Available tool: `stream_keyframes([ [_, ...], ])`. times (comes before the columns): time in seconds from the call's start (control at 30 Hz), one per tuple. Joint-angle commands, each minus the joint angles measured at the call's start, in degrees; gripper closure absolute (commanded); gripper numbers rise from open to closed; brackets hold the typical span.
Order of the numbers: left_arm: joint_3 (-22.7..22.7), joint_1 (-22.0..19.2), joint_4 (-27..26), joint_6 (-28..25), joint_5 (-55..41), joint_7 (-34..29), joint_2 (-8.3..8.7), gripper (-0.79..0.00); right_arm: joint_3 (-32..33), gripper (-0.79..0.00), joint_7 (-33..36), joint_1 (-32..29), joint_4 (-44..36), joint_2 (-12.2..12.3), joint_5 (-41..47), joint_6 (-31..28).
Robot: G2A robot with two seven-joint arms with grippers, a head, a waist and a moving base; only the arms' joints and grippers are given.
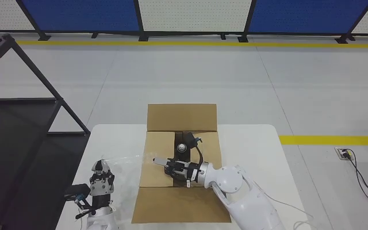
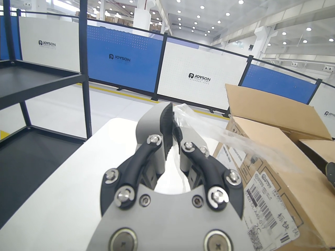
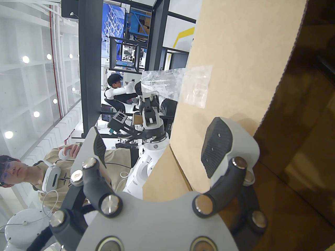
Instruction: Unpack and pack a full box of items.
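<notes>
An open cardboard box stands on the middle of the white table. A clear strip of tape or film runs from the box's left flap to my left gripper, which is shut on its free end. That gripper sits near the table's front left corner, apart from the box. My right gripper is open over the left flap's edge, one finger above the other. From above it lies across the box opening. A dark item rests inside the box.
A black metal shelf rack stands beside the table on the left, close to my left arm. Blue and white fence panels close off the floor beyond. Bare table shows right of the box.
</notes>
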Motion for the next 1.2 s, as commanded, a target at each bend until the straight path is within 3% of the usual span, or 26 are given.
stream_keyframes([
  [0.0, -0.26, 0.21, -0.29, -0.33, -0.36, 0.31, -0.08, 0.000, 0.00, -0.785, 0.03, -0.01, -0.03, -0.01, -0.02, 0.02],
  [1.17, -4.42, 2.91, -4.30, -2.35, -3.53, 3.96, -1.38, 0.000, -0.20, -0.785, 0.19, 0.13, -0.39, -0.25, -0.42, 0.60],
])
